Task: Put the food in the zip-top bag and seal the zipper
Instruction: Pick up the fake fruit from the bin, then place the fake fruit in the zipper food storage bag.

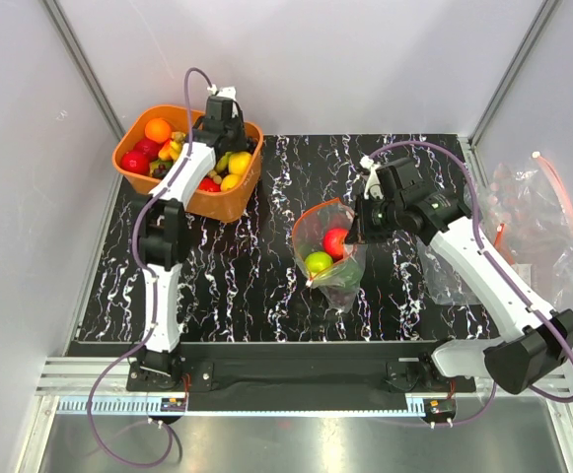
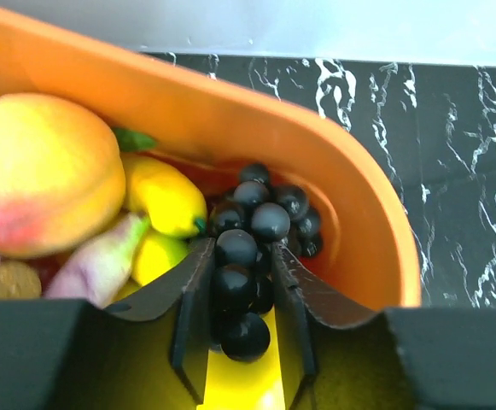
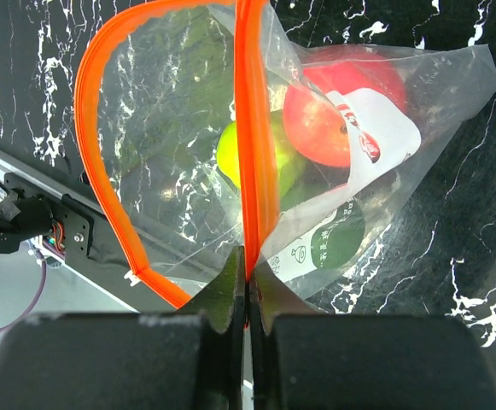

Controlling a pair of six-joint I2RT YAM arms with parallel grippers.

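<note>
My left gripper (image 1: 229,133) (image 2: 241,249) is down in the right end of the orange basket (image 1: 133,138) (image 2: 230,111). Its fingers press on both sides of the dark purple grape bunch (image 2: 269,220). The clear zip-top bag (image 1: 330,251) (image 3: 171,128) stands on the black marble mat with its mouth open. A red apple (image 1: 336,241) (image 3: 333,120) and a green piece (image 1: 318,262) (image 3: 227,154) lie inside it. My right gripper (image 1: 357,232) (image 3: 248,256) is shut on the orange-red zipper (image 3: 249,128) at the bag's right rim and holds it up.
The basket also holds a peach (image 2: 43,171), a yellow lemon (image 2: 162,195), an orange (image 1: 158,129) and other fruits. Spare clear bags (image 1: 528,222) lie partly on the mat at the right wall. Grey walls close in the left, back and right sides.
</note>
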